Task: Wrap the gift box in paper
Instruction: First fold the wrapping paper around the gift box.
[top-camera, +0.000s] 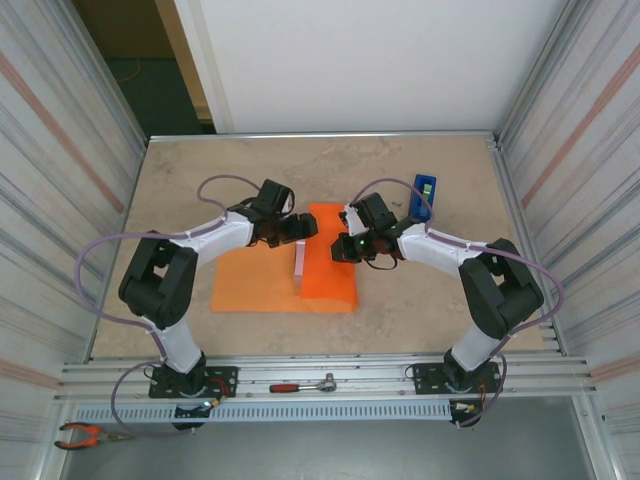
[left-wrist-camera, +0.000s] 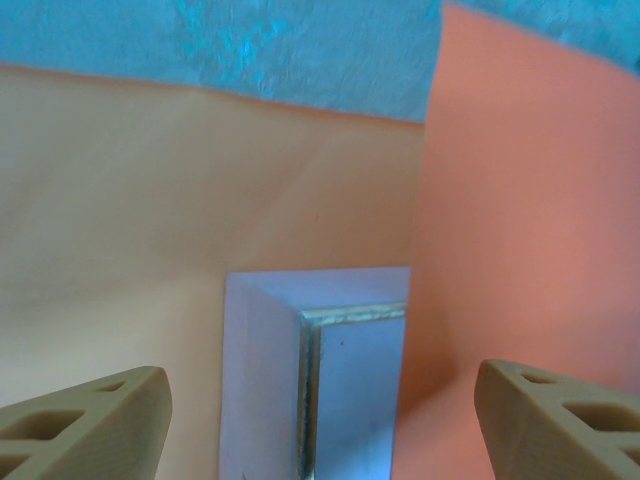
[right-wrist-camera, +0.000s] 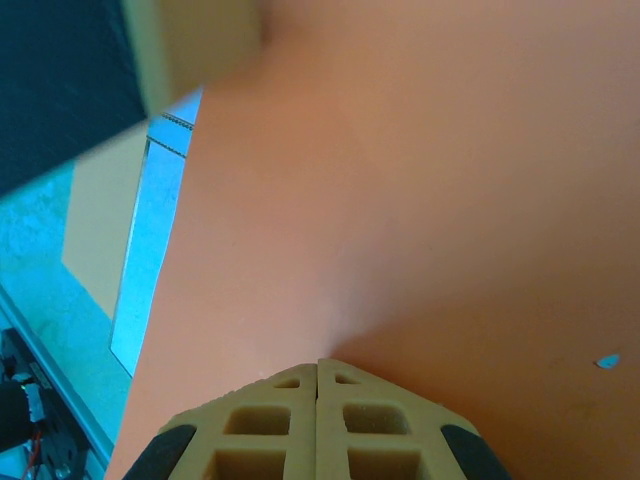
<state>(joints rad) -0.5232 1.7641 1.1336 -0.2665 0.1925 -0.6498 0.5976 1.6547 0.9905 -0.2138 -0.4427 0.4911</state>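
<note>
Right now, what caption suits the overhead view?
Orange paper half folded over the gift box, left gripper open, right gripper shut.

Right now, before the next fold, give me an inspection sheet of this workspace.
Surface: beige table, no spills seen.
Job's things: orange paper lies flat, its right part folded over the pink box; a strip of box shows.
Clutter: blue tape dispenser at far right; red-handled ratchet on the front rail; orange-handled pliers at the near left corner.
Jaws: left jaws open above the box; right jaws shut, tips at the folded paper.
Cables: lilac cables loop clear of the paper.
Surroundings: ribbed walls at both sides, white wall behind.
</note>
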